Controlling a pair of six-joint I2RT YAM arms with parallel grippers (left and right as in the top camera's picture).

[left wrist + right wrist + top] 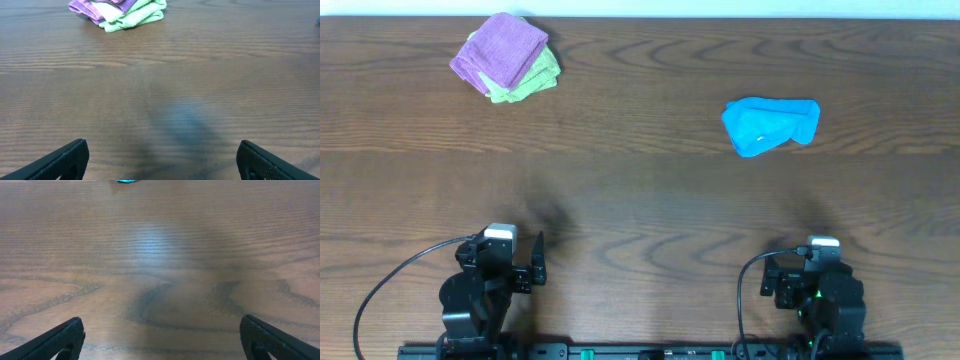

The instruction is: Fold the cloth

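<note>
Cloth (770, 125), bright sky-blue soft terry: one, bunched in a loose rumpled heap on the brown wood-grain table (650, 200). It lies well ahead of the right gripper (161, 325) and slightly to its left. Only a sliver shows at the top edge of the right wrist view. Black fingers of the right gripper: spread wide, nothing between them, bare wood beneath. Fingers of the left gripper (162, 149): likewise spread wide, holding nothing. Folded purple cloth (502, 50): well ahead of the left gripper, a little to its left, lying on top of a folded yellow-green cloth (535, 82) in one stack. Stack and blue heap: well apart.
</note>
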